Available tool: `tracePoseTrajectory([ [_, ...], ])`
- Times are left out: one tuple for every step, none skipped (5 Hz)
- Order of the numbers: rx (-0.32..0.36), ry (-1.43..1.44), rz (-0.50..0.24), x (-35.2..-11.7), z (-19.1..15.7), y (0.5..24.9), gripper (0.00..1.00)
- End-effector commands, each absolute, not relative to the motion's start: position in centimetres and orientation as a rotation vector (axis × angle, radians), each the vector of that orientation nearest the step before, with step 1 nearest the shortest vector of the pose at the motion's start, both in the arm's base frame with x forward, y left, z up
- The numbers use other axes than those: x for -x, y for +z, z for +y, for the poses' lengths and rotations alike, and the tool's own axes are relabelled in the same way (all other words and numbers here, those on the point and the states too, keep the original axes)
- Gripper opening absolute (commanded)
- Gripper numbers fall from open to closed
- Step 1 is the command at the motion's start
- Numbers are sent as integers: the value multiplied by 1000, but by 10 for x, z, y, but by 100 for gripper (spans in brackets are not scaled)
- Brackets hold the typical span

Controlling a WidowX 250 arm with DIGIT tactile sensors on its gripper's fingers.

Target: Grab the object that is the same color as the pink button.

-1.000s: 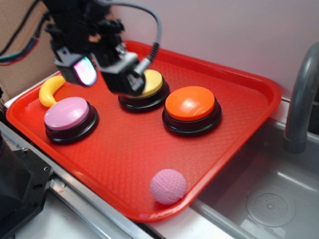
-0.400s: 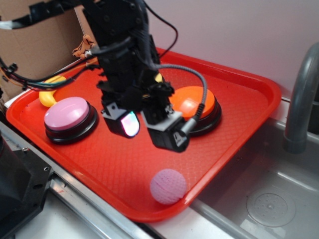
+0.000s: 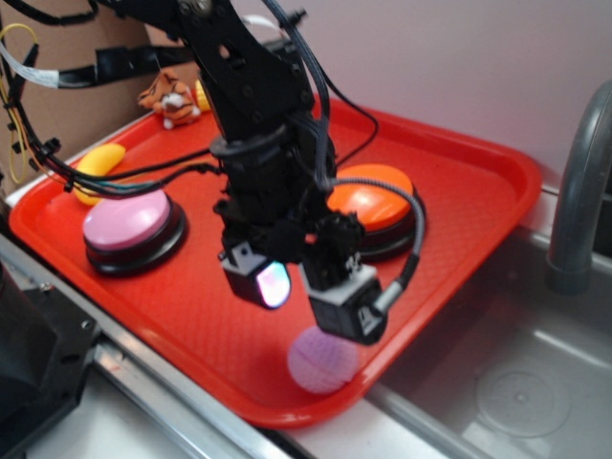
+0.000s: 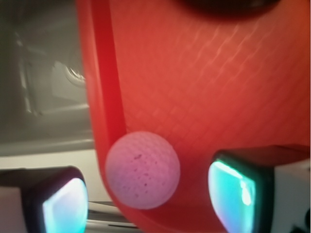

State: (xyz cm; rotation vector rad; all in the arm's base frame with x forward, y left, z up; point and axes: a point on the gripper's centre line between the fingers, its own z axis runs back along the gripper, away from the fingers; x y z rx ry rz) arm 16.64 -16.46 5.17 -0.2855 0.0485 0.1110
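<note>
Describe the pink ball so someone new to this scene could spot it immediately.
Find the red tray beside the sink. At its near corner by the rim, just under the open gripper, lies the pink ball. Unlike the pink button, it is small, dimpled and has no black base.

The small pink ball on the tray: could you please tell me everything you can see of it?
The pink ball is small, round and pale pink, with a dimpled, golf-ball-like surface and a few dark specks. It sits on the red tray in its near corner, right against the raised rim. The open gripper hangs over it, one finger on each side, neither visibly touching it. In the exterior view the gripper partly covers it; its material cannot be told.
</note>
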Motion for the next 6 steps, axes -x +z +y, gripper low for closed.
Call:
tracePoseTrajectory([
  [229,77,59,-170,-178,38,100],
  [234,81,71,-170,-180,33,100],
  [227,94,59,-170,-180,35,0],
  [165,123,23,-169,-175,45,0],
  [162,117,-13,-168,-169,61,0],
  [140,107,-56,-167,-150,88,0],
])
